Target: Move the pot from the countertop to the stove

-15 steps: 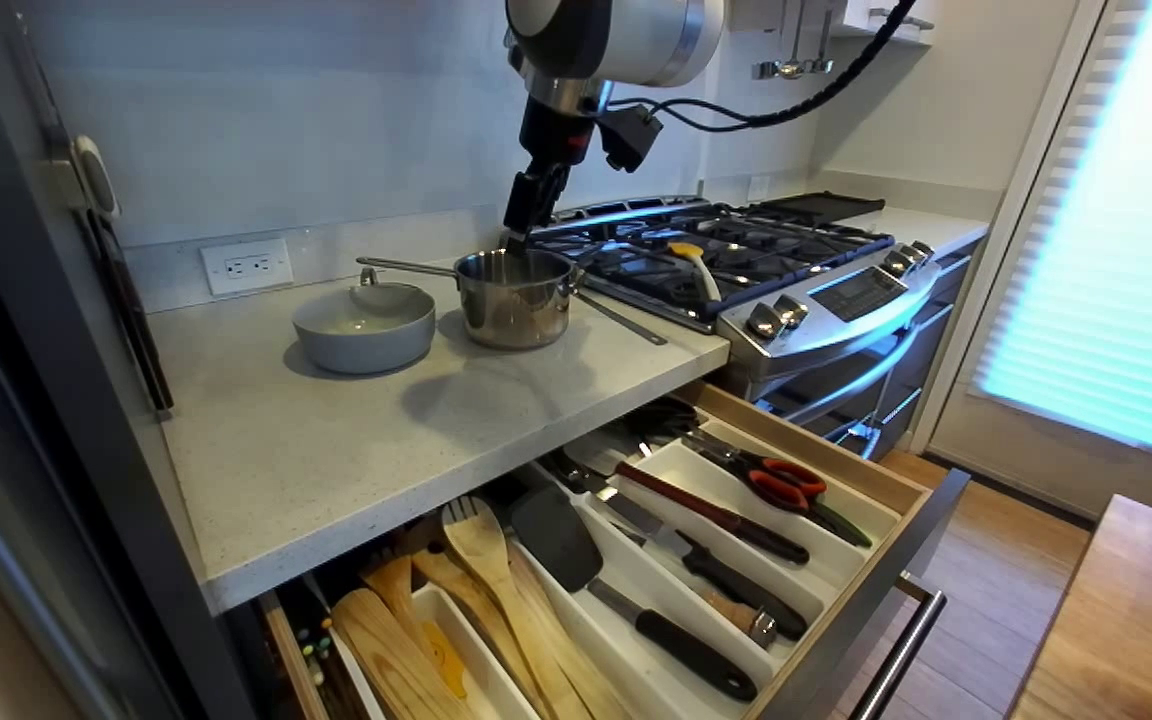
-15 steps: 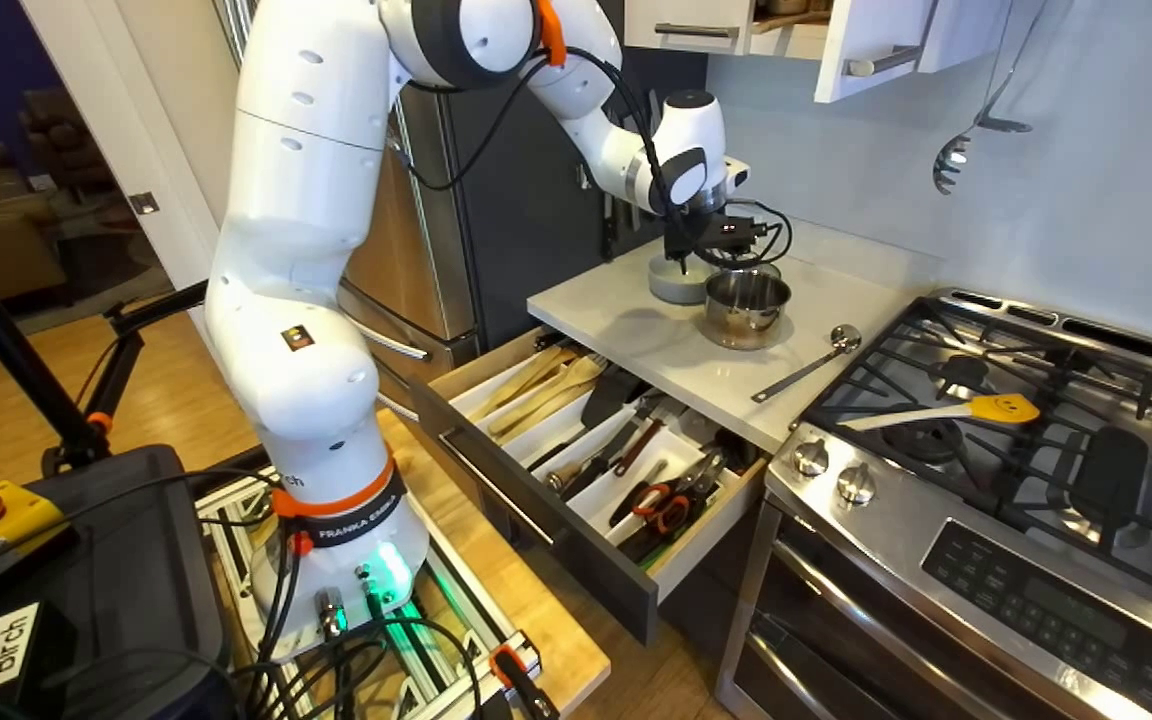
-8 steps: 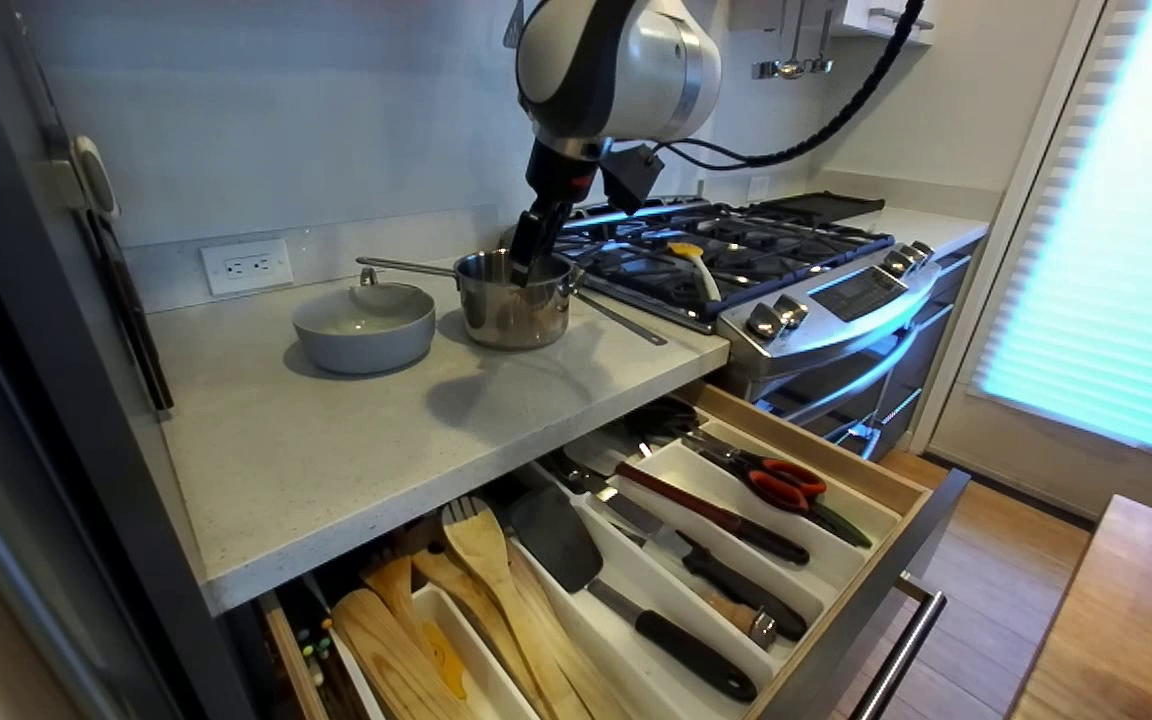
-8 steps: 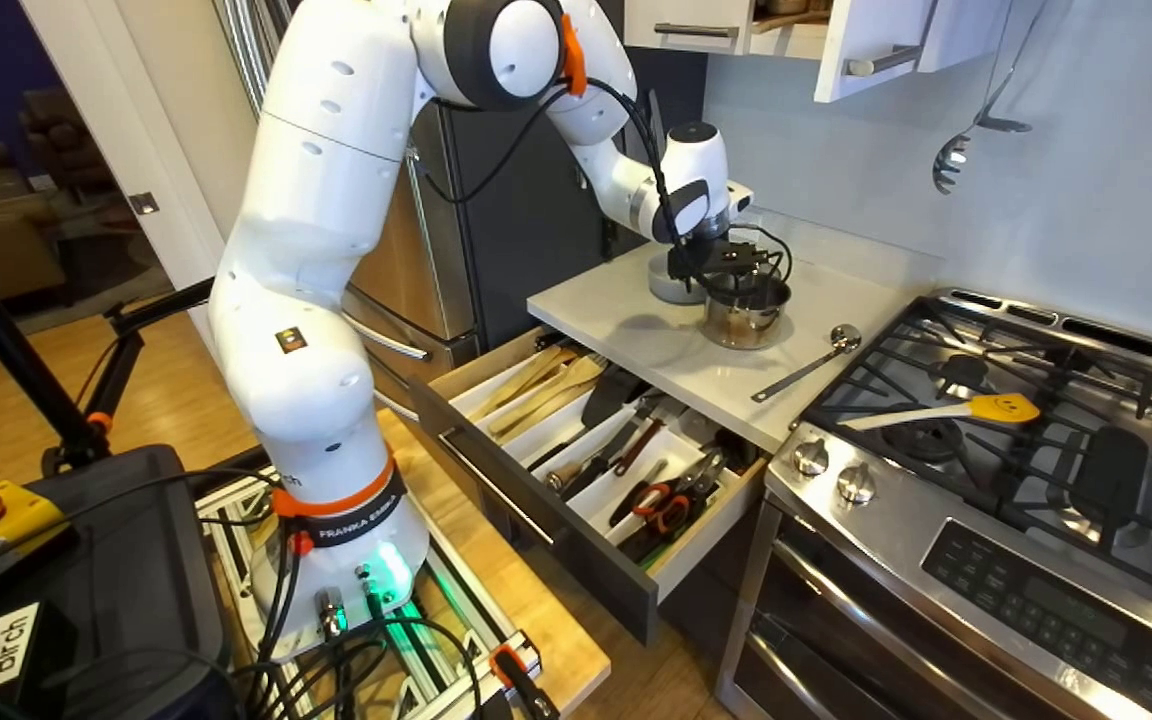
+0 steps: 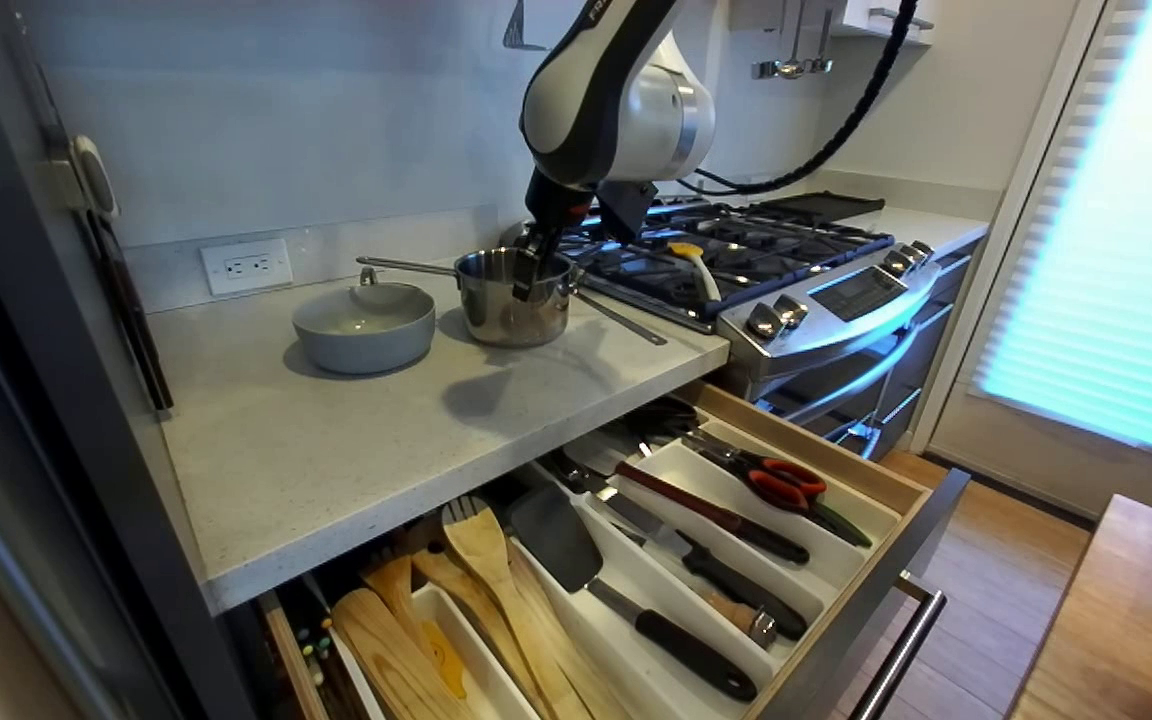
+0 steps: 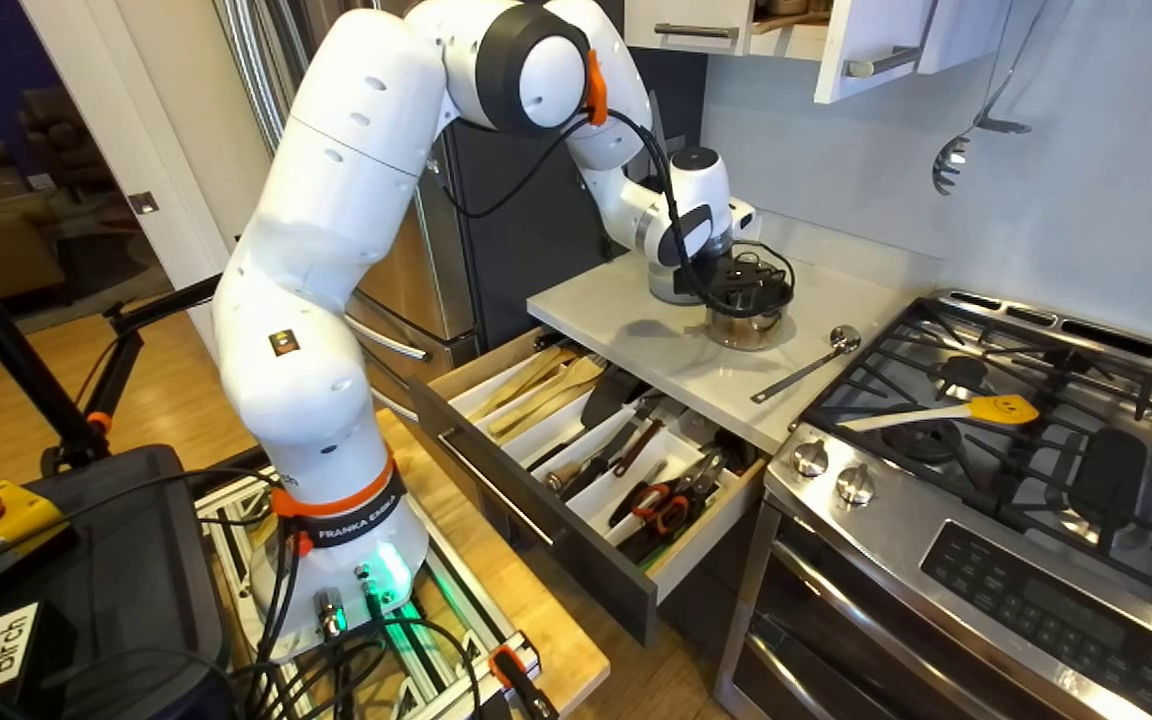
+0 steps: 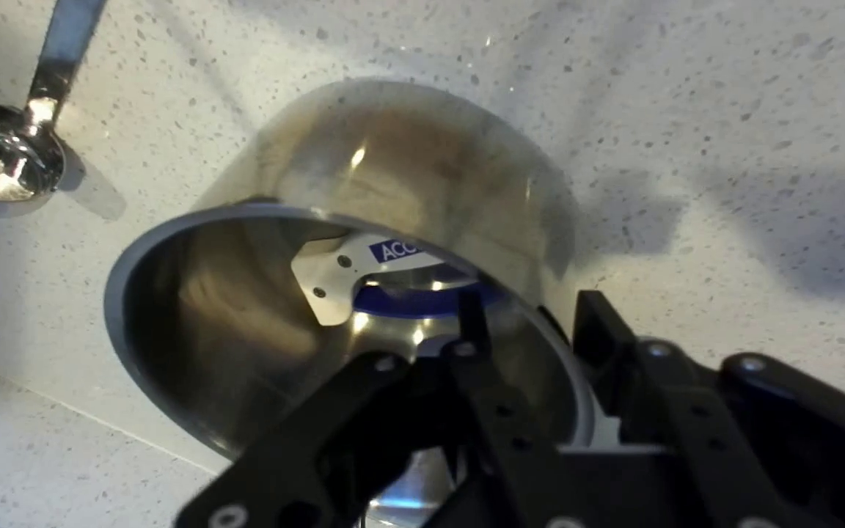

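Note:
The pot (image 5: 496, 312), a shiny steel saucepan, stands upright on the countertop (image 5: 336, 450), its thin handle pointing toward the wall outlet. My gripper (image 7: 535, 323) straddles the pot's rim. In the wrist view one black finger (image 7: 475, 326) is inside the pot and its partner is outside the wall. A gap shows on both sides of the rim, so the jaws are partly narrowed but not clamped. The stove (image 6: 1096, 560), steel with black grates, adjoins the countertop. In an exterior view the arm's wrist and cables cover much of the pot (image 6: 751, 335).
A matte grey bowl-like pan (image 5: 361, 340) sits beside the pot. On its stove side lies a long-handled metal ladle (image 6: 804, 368). A yellow-headed spatula (image 6: 946, 411) rests across the stove grates. Below the countertop edge, a drawer (image 5: 836, 600) full of utensils is pulled out.
My gripper has come down from above the pot until one finger reaches inside it, and the jaws have narrowed around the rim. The pot stays in about the same place.

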Controlling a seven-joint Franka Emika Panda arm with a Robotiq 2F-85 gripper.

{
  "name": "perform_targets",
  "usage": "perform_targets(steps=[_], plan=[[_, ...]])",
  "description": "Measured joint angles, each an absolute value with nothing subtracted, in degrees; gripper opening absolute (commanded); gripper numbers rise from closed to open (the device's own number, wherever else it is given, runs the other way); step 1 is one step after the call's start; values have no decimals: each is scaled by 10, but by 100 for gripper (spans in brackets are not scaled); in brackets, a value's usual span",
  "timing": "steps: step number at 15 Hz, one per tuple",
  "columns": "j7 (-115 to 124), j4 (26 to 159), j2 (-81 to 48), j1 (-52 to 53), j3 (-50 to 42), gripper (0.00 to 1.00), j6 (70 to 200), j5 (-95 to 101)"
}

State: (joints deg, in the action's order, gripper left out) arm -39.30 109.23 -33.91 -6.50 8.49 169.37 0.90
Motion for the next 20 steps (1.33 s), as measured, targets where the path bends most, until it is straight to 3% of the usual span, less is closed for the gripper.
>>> perform_targets(steps=[1, 5, 18, 19, 20], plan=[[-393, 1092, -342, -68, 88, 1, 1694, 11], [-392, 1089, -344, -77, 97, 0, 1693, 14], [-371, 1087, -336, -115, 160, 2, 1669, 10], [-371, 1086, -335, -118, 169, 32, 1658, 7], [-371, 1086, -335, -120, 174, 32, 1651, 4]])
